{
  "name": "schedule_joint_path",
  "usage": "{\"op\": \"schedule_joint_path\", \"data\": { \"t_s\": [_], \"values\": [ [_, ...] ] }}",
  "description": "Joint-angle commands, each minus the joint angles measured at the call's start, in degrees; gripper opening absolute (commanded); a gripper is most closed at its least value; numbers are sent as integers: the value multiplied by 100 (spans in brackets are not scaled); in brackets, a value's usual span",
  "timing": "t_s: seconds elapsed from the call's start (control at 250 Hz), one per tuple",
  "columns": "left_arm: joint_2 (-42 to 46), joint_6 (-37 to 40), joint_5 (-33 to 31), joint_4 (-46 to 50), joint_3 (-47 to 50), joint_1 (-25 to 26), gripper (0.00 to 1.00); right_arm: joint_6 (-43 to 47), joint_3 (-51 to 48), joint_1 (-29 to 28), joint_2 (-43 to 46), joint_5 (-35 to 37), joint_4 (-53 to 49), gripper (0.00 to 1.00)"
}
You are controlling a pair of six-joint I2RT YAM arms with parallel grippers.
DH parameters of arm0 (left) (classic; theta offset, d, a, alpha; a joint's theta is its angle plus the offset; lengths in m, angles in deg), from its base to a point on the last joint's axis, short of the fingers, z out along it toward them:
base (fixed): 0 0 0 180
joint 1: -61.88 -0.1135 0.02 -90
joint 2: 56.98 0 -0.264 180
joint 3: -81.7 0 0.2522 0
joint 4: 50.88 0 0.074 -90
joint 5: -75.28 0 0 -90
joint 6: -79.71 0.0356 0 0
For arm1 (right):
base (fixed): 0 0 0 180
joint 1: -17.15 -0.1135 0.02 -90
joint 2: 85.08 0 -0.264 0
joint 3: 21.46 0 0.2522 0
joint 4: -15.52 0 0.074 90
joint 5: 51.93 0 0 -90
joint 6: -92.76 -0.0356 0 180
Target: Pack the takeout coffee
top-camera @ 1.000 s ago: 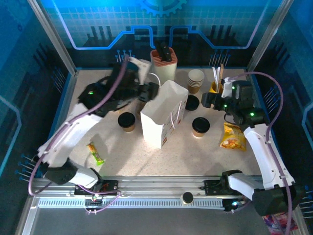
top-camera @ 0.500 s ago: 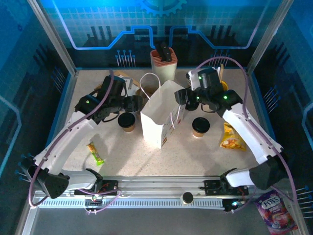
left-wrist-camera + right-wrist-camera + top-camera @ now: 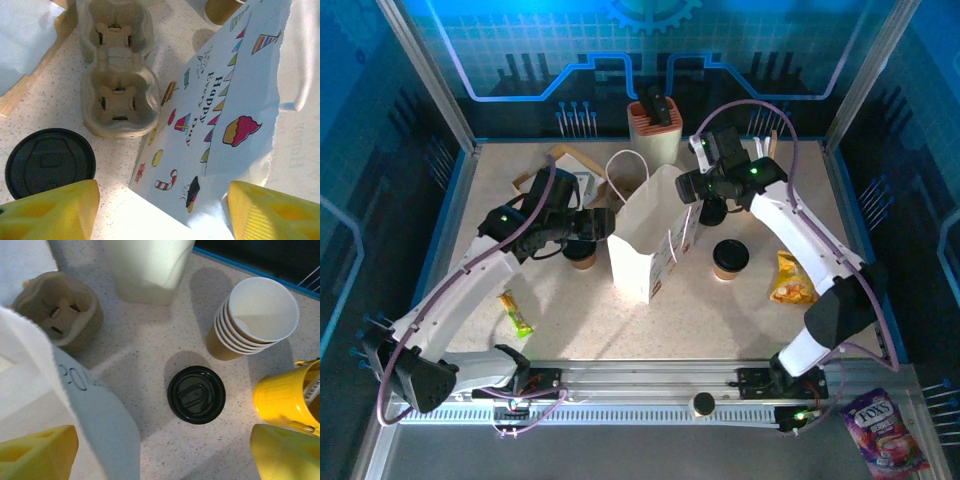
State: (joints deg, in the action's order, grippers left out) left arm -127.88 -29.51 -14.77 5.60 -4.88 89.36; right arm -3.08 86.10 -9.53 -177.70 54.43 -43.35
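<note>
Both arms have drawn toward the paper bag (image 3: 645,240). Left gripper (image 3: 160,202), spread, hangs beside one lidded coffee (image 3: 50,162); right gripper (image 3: 160,447), spread, hangs above a second coffee (image 3: 196,394). The left wrist view reveals the bag's birthday print (image 3: 220,100).

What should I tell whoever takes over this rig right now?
Left end effector: open, empty, hanging beside the paper bag, with a lidded cup by one finger.
Right end effector: open, empty, above a second lidded cup next to the stack of empty cups.
A third lidded cup stands on the table to the right of the bag.
Done: bag stands upright; nothing can be seen inside.
Left: all three lidded cups are outside the bag and need packing.
</note>
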Motion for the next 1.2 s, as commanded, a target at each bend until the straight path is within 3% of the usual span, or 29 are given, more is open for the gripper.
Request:
{"op": "schedule_joint_path", "data": {
  "t_s": [0.0,0.176,0.264,0.472,0.643,0.855,1.195],
  "values": [
    [57,18,462,-76,160,-2,70,169,308,51,-107,350,-343,90],
    [62,-440,1366,-838,331,87,71,217,531,210,-258,408,-464,90],
    [-57,-547,1480,-1078,277,257,71,243,611,298,-332,412,-510,90],
    [-436,-398,1080,-970,-140,390,72,209,668,391,-322,253,-589,90],
    [-134,-362,333,-1047,-171,213,73,-49,602,489,-12,-710,-502,91],
    [184,-672,287,-1434,231,-285,74,-378,143,742,545,-1597,-16,91],
    [-1357,-275,-451,-1014,-412,-534,73,-282,-342,948,1224,-1460,50,91]
  ]
}}
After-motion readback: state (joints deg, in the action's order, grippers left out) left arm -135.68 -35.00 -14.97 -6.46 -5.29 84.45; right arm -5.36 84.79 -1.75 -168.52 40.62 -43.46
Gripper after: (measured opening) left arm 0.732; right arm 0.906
